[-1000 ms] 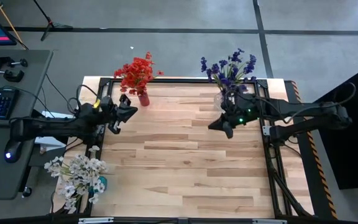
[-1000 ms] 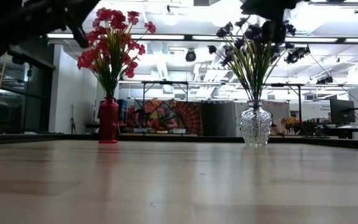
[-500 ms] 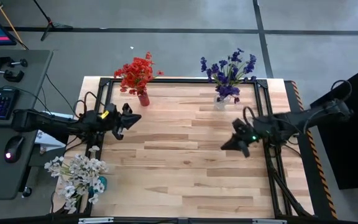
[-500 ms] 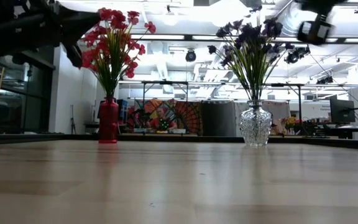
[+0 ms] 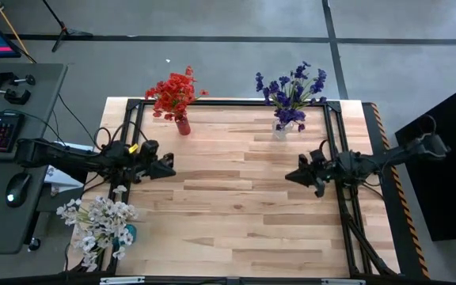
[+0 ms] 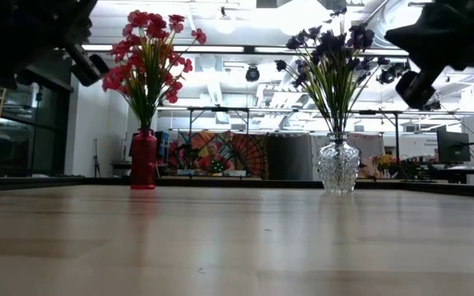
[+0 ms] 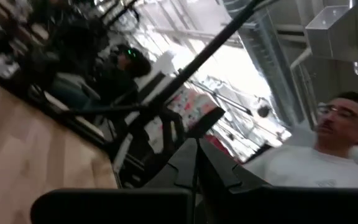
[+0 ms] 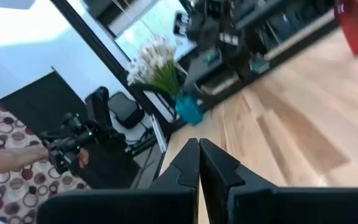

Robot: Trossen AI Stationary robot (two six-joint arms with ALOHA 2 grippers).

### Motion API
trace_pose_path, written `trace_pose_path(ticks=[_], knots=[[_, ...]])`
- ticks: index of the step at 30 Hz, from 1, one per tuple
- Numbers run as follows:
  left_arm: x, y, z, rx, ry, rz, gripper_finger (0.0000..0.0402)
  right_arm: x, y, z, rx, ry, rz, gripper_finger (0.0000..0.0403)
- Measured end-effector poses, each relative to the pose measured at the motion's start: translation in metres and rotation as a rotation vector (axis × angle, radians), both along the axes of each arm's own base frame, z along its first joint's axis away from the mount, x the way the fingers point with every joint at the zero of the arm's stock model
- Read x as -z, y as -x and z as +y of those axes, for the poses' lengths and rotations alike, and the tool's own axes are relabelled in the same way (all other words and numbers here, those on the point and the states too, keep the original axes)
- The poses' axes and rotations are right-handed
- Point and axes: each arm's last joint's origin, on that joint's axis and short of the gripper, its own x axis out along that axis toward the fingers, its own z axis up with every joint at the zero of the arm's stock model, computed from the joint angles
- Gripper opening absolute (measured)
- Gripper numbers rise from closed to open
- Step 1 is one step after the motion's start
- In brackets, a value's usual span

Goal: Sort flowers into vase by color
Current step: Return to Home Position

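Red flowers (image 5: 174, 93) are standing upper left, purple flowers (image 5: 291, 87) upper right, and white flowers (image 5: 97, 222) lower left, overhanging the bench (image 5: 236, 214) edge. Left arm (image 5: 117, 158) and right arm (image 5: 362, 162) are hovering between, jaws pressed together, holding nothing.

Flowers (image 5: 172, 91) are held in a first vase (image 5: 183, 126) set toward the left of the far edge of the worktop (image 5: 236, 207), in a second vase (image 5: 279, 131) toward the right of that edge, and in a third vase (image 5: 127, 235) at its near left corner.

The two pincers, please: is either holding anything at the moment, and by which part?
Nothing is held: left pincer and right pincer are both shut, empty, over the table.
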Motion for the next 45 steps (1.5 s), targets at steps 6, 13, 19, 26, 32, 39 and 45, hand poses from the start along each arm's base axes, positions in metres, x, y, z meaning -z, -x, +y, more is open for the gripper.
trace_pose_path(ticks=[6,13,19,26,32,39,45], knots=[[0.002,0.0,0.0,0.024,0.011,0.025,0.0001,0.019,0.007,-0.014,-0.04,0.024,-0.024,0.0],[0.002,0.0,0.0,0.024,0.011,0.025,0.0001,0.027,0.011,-0.018,-0.066,0.228,0.022,0.0],[0.002,0.0,0.0,0.024,0.011,0.025,0.0001,0.047,0.013,-0.019,-0.092,0.384,0.206,0.0],[-0.002,0.006,-0.001,0.025,0.009,0.005,0.0001,0.061,0.018,-0.019,-0.117,0.388,0.36,0.0],[-0.012,0.025,-0.002,0.026,0.004,-0.064,0.0001,0.061,0.018,-0.019,-0.115,0.388,0.36,0.0],[-0.023,0.046,-0.003,0.027,-0.006,-0.205,0.0001,0.061,0.018,-0.019,-0.114,0.388,0.36,0.0],[-0.024,0.054,-0.004,0.033,-0.007,-0.24,0.0001,0.061,0.018,-0.019,-0.113,0.388,0.36,0.0]])
